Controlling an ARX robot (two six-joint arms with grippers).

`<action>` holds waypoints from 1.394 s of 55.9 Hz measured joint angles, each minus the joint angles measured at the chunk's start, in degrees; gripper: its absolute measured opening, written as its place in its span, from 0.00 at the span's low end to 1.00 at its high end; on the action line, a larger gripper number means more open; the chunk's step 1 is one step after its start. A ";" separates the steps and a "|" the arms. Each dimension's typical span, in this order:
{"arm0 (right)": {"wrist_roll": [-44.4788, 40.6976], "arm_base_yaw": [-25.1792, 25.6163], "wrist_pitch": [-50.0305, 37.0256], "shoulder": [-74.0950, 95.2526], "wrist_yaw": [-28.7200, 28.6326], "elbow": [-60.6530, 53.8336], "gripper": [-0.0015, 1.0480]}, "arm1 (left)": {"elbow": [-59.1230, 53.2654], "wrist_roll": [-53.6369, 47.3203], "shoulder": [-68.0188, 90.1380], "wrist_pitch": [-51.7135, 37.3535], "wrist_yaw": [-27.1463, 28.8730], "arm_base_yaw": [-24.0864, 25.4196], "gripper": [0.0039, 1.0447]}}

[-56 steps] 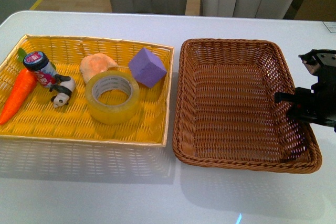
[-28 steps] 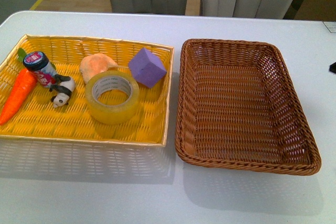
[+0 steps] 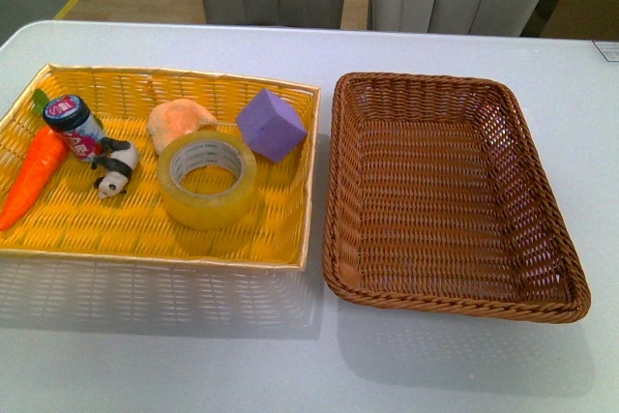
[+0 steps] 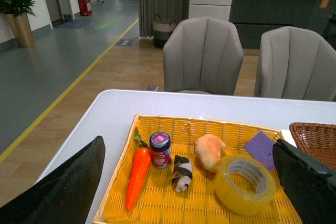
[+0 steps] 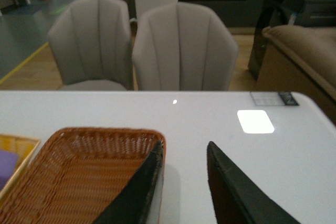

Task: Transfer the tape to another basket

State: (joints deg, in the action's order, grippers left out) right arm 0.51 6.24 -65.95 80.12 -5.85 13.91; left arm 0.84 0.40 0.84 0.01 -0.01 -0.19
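The tape [image 3: 207,179] lies flat, core hole upward, in the bright yellow basket [image 3: 155,256], in its right half and toward the front rim. Just behind it we see a peach-coloured lump [image 3: 179,120], and just beside it, to the back right, a purple block [image 3: 272,123] tilted on an edge. A small panda figure [image 3: 114,168] lies near the tape's left side. Further left, a little jar [image 3: 73,125] leans against the carrot [image 3: 34,173] at the basket's left end.

The dark brown basket [image 3: 455,305] sits just beside the yellow one on the white table [image 3: 290,365], their rims almost touching.

From the left wrist we see the left gripper [image 4: 188,145] spread wide and gripping nothing. The tape shows well beyond it, between its two dark fingers [image 4: 68,187].

From the right wrist we see the right gripper [image 5: 184,144] with only a narrow gap, nothing between its fingers. One finger [image 5: 139,192] lines up with the brown basket's corner, and the other is over bare table. Grey chairs [image 5: 181,45] stand behind the table.
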 joint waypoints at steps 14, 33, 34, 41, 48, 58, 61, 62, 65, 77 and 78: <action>-0.31 -2.29 5.18 -11.17 2.58 -6.47 0.02 | 0.00 0.00 0.00 0.00 0.00 0.00 0.92; -0.33 -5.99 16.76 -27.65 5.73 -11.45 0.02 | 0.00 0.00 0.00 0.00 0.00 0.00 0.92; -0.31 -5.99 17.51 -28.55 5.73 -11.65 0.02 | 0.00 0.00 0.00 0.00 0.00 0.00 0.92; -0.33 -5.99 22.88 -34.93 5.75 -12.52 0.02 | 0.00 -0.02 0.00 0.00 0.00 0.00 0.92; -0.33 -5.99 27.78 -40.63 5.75 -12.57 0.02 | 0.00 0.00 0.00 0.00 0.00 0.00 0.92; -0.33 -5.99 33.86 -47.34 5.77 -12.59 0.02 | 0.00 0.00 0.00 0.00 0.00 0.00 0.92; -0.33 -6.01 35.87 -49.51 5.77 -12.61 0.02 | 0.00 0.00 0.00 0.00 0.00 0.00 0.92; -0.33 -6.01 36.22 -49.88 5.75 -12.61 0.02 | 0.00 -0.02 0.00 0.00 0.00 0.00 0.92; -0.33 -6.01 38.12 -51.91 5.75 -12.61 0.02 | 0.00 0.00 0.00 0.00 0.00 0.00 0.92; -0.33 -6.03 44.02 -58.10 5.77 -12.61 0.02 | 0.00 0.00 0.00 0.00 0.00 0.00 0.92; -0.33 -6.03 44.50 -58.60 5.75 -12.61 0.02 | 0.00 0.00 0.00 0.00 0.00 0.00 0.92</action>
State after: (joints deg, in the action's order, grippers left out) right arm 0.19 0.21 -21.45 21.52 -0.10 1.30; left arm 0.84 0.40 0.84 0.01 -0.01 -0.19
